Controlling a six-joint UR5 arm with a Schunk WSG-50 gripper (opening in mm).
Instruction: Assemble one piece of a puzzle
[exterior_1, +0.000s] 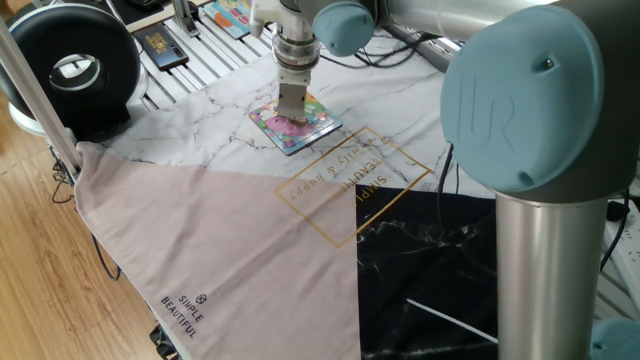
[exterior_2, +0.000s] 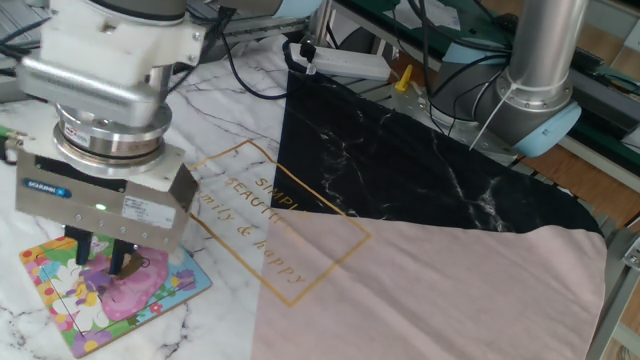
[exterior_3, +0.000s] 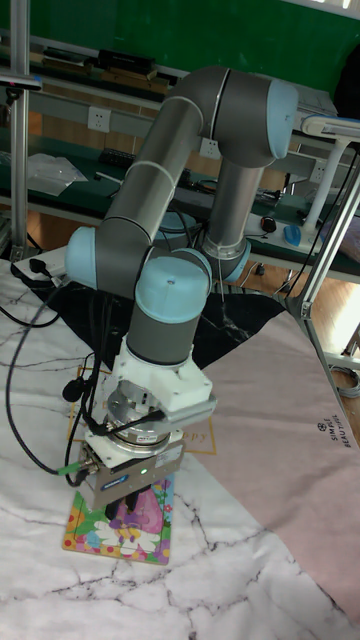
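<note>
Gripper (exterior_2: 98, 262) points straight down over the puzzle (exterior_2: 150, 297); whether jaws grip anything is unclear.

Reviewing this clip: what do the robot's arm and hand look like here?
The arm has grey metal tube links with light blue joint caps. A white wrist flange and silver ring carry a boxy grey hand with a blue label, a green light and two dark fingers. Black cables run alongside.
</note>
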